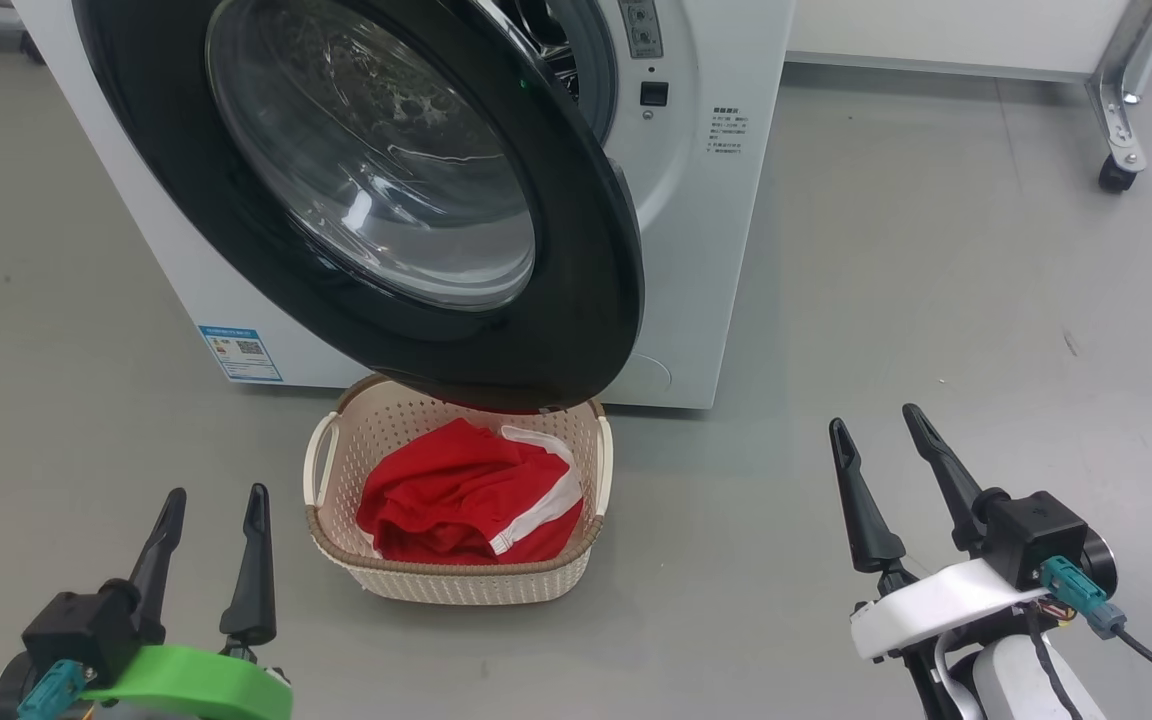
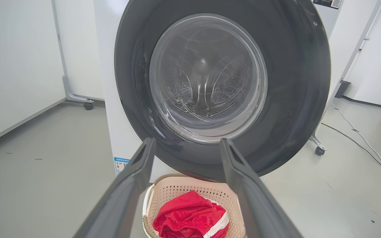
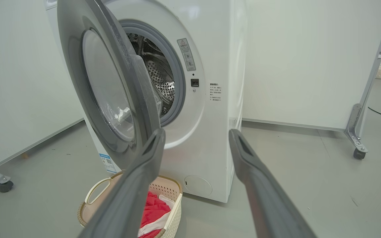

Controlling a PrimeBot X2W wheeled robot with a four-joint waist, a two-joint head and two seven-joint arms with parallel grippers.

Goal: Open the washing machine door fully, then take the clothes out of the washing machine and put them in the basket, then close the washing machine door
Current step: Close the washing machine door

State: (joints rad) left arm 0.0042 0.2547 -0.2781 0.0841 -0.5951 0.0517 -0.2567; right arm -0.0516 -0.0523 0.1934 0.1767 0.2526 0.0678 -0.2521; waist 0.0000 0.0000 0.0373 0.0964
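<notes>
Washing machine door [image 1: 376, 190] hangs ajar over basket [image 1: 456, 585] of red clothes [image 1: 456, 500] at 6 o'clock, left gripper [image 1: 216, 492] at 7 and right gripper [image 1: 871, 415] at 4 w/ fingers spread, empty; glancing push may slide off glossy door, leaving it unlatched.

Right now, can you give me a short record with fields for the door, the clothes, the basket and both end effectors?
door: washing machine door half open, its lower edge above the basket
clothes: red clothes with white trim, lying in the basket
basket: on the floor before the washing machine
left: left end effector open, empty
right: right end effector open, empty
</notes>
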